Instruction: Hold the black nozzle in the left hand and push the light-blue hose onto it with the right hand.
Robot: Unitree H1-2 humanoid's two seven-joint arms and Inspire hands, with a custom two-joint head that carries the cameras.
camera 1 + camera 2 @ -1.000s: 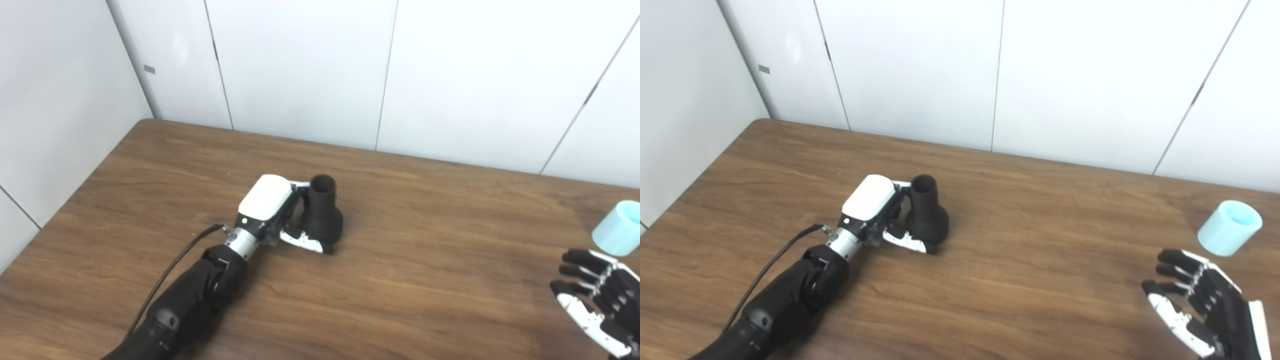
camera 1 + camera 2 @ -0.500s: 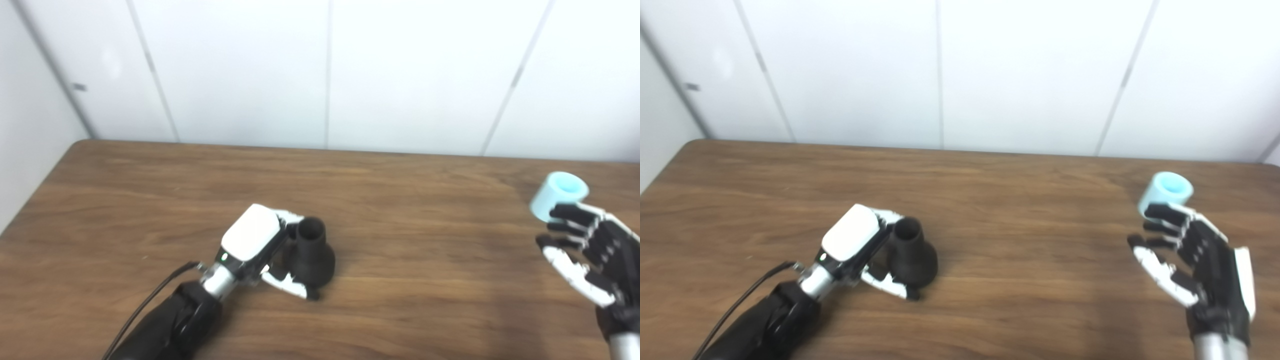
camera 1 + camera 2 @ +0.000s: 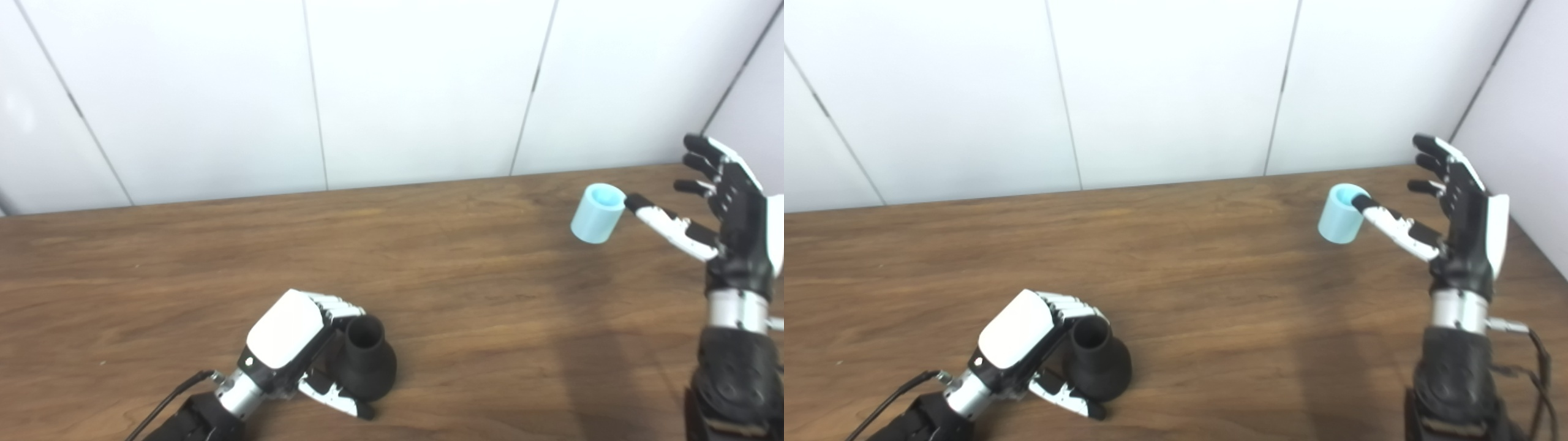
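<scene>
Near the tabletop's front edge my left hand [image 3: 288,331] is wrapped around the one black nozzle [image 3: 365,361], mouth up, so that's sorted. Far right, my right hand [image 3: 1458,208] is spread wide, holding nothing, thumb beside the one light-blue hose [image 3: 1340,215]. Grabbing and pushing on are left.
</scene>
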